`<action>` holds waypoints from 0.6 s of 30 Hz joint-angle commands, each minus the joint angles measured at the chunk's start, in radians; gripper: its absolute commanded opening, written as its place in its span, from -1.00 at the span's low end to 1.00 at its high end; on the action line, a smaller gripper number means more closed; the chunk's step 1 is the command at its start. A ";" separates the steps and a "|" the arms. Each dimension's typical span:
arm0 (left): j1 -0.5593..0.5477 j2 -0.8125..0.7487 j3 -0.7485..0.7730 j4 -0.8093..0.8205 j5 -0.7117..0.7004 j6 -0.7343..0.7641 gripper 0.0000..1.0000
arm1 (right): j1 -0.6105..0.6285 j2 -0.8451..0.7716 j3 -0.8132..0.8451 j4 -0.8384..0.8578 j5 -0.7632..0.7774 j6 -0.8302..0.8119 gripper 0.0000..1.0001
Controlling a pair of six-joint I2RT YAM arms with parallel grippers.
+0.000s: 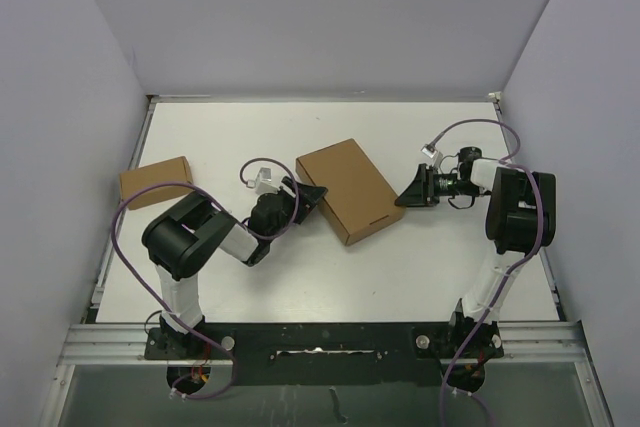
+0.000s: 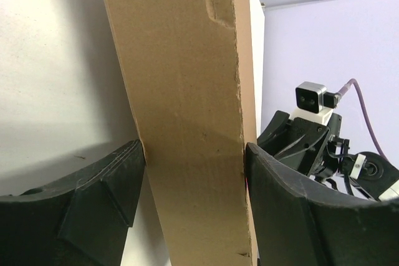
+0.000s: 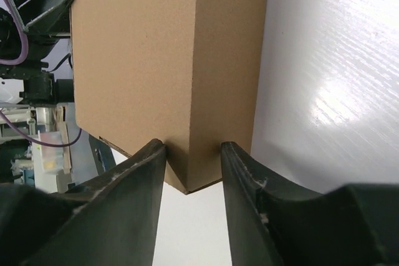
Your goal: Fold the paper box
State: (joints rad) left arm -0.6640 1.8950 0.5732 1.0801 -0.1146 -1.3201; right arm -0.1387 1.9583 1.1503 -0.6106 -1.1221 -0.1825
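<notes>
My left gripper [image 1: 318, 196], spread wide, clamps the plain brown cardboard paper box [image 1: 352, 189] mid-frame. My right gripper [image 1: 402, 199] straddles its right corner; whether it is gripping, I cannot tell.

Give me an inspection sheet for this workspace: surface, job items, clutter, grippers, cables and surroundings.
Surface: white table, no spills seen.
Job's things: big box is closed and held up off the table, mid-table.
Clutter: small box near the table's left edge.
Grippers: left gripper closed on the big box's side; right gripper part open around its corner.
Cables: purple cables loop along both arms.
Surroundings: plain walls on three sides; metal rail in front.
</notes>
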 commanded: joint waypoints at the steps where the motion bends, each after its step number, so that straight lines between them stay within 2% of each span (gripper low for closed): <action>1: -0.001 -0.041 0.039 0.053 0.035 0.040 0.08 | 0.001 -0.011 0.008 -0.013 0.062 -0.081 -0.12; 5: 0.020 -0.086 0.031 0.023 0.071 0.078 0.00 | -0.018 -0.067 0.008 -0.019 0.021 -0.097 0.12; 9: 0.067 -0.163 0.026 -0.069 0.137 0.126 -0.02 | -0.050 -0.126 -0.001 -0.017 -0.009 -0.104 0.25; 14: 0.149 -0.302 0.056 -0.310 0.263 0.216 -0.04 | -0.075 -0.174 -0.008 -0.018 -0.023 -0.110 0.29; 18: 0.209 -0.417 0.138 -0.621 0.344 0.368 -0.04 | -0.077 -0.193 -0.010 -0.017 -0.016 -0.110 0.29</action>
State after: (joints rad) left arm -0.5022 1.6306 0.5961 0.7269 0.1112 -1.1259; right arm -0.2153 1.8130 1.1442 -0.6304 -1.1107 -0.2745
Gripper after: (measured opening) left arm 0.585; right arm 0.644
